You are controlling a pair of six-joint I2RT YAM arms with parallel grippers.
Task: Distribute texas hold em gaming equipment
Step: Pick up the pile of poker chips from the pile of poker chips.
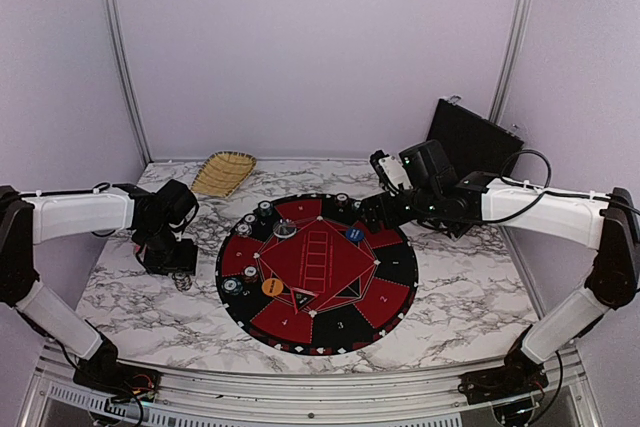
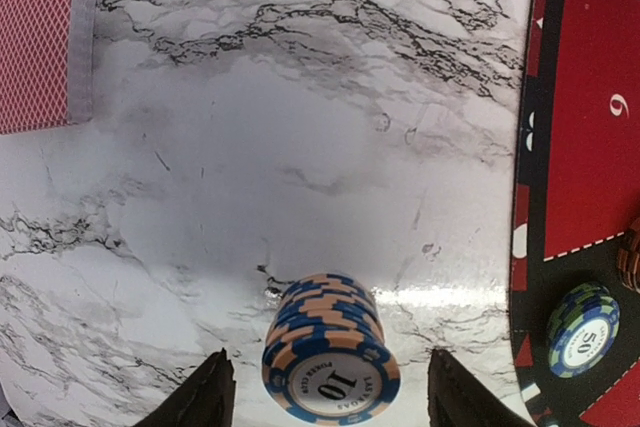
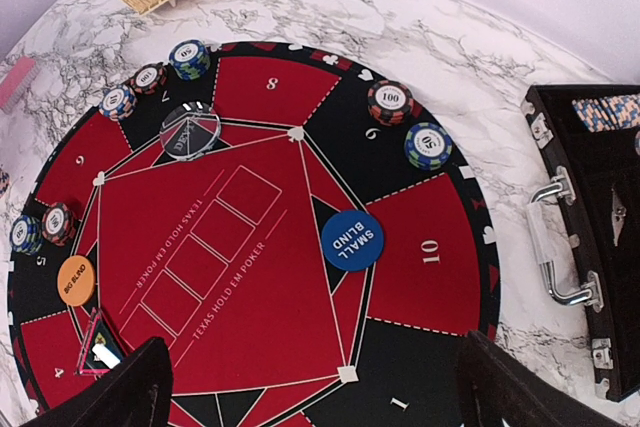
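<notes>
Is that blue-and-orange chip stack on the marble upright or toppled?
Upright: the chip stack stands on the marble, chips aligned, its top face reading 10.

We see a blue-and-orange stack of "10" chips (image 2: pixel 330 359) on the marble tabletop (image 2: pixel 300 127) between the left gripper (image 2: pixel 330 402)'s spread fingers (image 2: pixel 200 399), touching neither. A pink-red card back (image 2: pixel 35 37) lies upper left; a "50" stack (image 2: pixel 583 329) sits on the mat (image 2: pixel 590 177).

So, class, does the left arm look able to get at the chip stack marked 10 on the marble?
Probably yes: the chip stack stands alone on bare marble, roughly between the open jaws of the left gripper, with nothing in the way.
</notes>
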